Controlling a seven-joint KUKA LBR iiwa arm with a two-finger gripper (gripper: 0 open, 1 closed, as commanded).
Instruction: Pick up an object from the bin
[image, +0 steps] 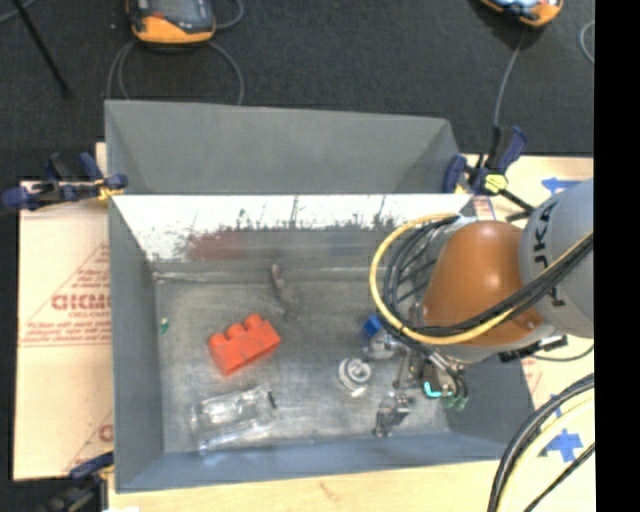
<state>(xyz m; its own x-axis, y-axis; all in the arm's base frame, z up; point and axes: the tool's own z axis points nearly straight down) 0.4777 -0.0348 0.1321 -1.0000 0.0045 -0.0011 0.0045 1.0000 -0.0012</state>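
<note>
My gripper (392, 408) hangs low over the bin's front right part, just under the arm's wrist. A small silvery round piece (353, 374) lies on the floor directly to its left. A small blue thing (372, 326) shows a little further back, partly hidden by the wrist. An orange-red toy brick (243, 343) lies left of the middle, well apart from the gripper. A clear plastic piece (232, 413) rests near the front wall, left of the gripper.
A thin dark bit (283, 285) lies towards the back of the floor. A tiny green speck (163, 323) sits by the left wall. The arm's orange cover and cables hang over the bin's right side.
</note>
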